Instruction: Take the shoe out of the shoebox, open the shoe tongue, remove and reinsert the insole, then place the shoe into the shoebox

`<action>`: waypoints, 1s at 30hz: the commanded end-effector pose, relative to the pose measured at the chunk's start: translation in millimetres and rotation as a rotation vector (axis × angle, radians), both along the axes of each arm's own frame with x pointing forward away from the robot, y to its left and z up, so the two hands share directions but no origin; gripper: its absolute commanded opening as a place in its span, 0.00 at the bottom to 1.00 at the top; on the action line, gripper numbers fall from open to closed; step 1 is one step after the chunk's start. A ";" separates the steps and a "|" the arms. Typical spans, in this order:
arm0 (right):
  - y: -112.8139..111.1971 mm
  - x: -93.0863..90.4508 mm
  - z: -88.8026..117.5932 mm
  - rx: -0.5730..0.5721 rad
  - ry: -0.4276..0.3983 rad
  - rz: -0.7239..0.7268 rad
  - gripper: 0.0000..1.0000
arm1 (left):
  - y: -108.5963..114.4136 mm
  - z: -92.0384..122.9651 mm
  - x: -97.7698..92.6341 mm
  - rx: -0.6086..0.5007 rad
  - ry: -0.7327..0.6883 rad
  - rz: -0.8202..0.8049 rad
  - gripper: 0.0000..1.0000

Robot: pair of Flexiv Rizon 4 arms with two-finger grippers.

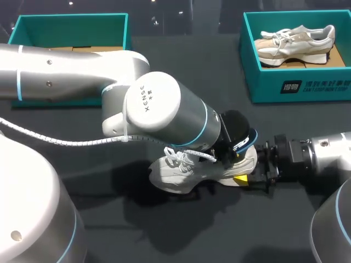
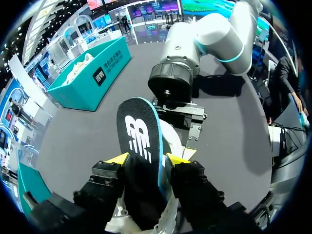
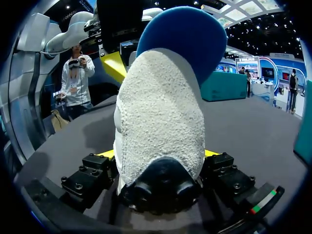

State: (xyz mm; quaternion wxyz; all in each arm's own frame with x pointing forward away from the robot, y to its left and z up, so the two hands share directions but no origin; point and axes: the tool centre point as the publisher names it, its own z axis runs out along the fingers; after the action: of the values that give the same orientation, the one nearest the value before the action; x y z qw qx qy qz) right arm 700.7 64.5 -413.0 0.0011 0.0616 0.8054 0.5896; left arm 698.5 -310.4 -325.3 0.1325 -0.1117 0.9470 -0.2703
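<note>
Left pincer [image 2: 148, 159] is clamping the black, blue-edged insole [image 2: 140, 141], which is sticking up out of the shoe | right pincer [image 3: 158, 155] is gripping the white sneaker [image 3: 161, 112] by its heel from both sides | sneaker is sitting mid-surface [image 1: 186, 55], well apart from both teal shoeboxes | right-hand shoebox [image 1: 263, 90] is holding a second sneaker [image 1: 293, 41]

Left arm [image 1: 153, 107] overhangs the shoe [image 1: 181, 174]; right arm [image 1: 323, 153] blocks its heel.

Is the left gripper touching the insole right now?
Touching. The left wrist view shows the left gripper with its yellow tips pressed against the insole from both sides.
</note>
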 end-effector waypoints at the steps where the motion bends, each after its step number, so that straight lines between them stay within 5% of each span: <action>1: 0.6 -1.4 0.1 -0.006 0.003 0.000 0.00 | -6.6 -7.7 2.2 -0.002 -0.005 0.013 0.46; 16: 0.6 -1.4 0.1 -0.006 0.003 0.000 0.00 | -1.7 -20.3 3.5 0.007 -0.031 0.012 0.43; 21: 0.6 -1.4 0.1 -0.006 0.003 0.000 0.00 | -1.6 -22.1 9.8 0.011 -0.036 0.030 0.25; 24: 0.6 -1.4 0.1 -0.006 0.003 0.000 0.00 | 0.7 -21.4 12.3 0.007 -0.027 0.038 0.01; 30: 0.6 -1.4 0.1 -0.006 0.003 0.000 0.00 | 4.6 -15.1 13.8 -0.028 0.009 0.036 0.00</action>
State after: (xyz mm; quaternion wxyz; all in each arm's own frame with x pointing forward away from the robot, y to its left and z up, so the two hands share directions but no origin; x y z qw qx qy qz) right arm 701.1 64.3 -413.0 0.0010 0.0620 0.8054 0.5895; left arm 707.2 -312.8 -342.6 0.1407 -0.1364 0.9413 -0.2750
